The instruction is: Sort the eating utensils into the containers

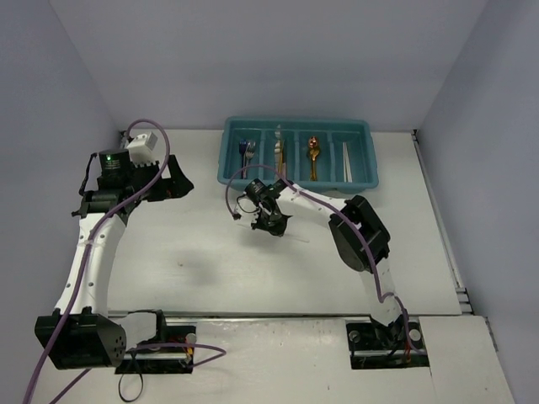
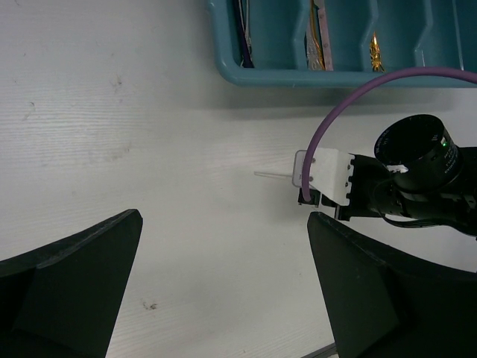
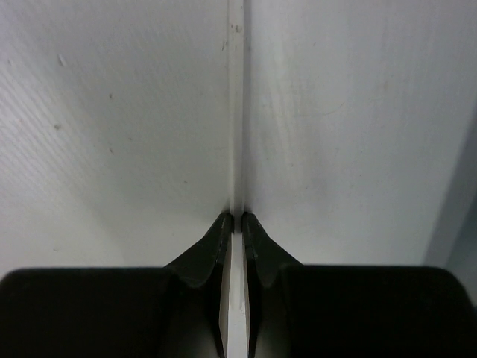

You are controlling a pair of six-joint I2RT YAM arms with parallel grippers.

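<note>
1. A teal tray (image 1: pixel 295 121) with four long compartments sits at the far edge of a white table (image 1: pixel 210 269).
2. From left to right, the compartments hold silver cutlery (image 1: pixel 246 151), a gold and pale piece (image 1: pixel 279 150), a gold spoon (image 1: pixel 313 156) and pale sticks (image 1: pixel 345 160).
3. The right gripper (image 3: pixel 235 220) is low over the table, just in front of the tray. Its fingers (image 3: pixel 216 246) are pressed together, pinching a thin pale stick (image 3: pixel 236 112).
4. The stick runs straight out from the fingertips close along the table. Whether it touches the surface cannot be told.
5. The left gripper (image 2: pixel 225 216) hovers over bare table, left of the tray, with its fingers spread wide and nothing between them.
</note>
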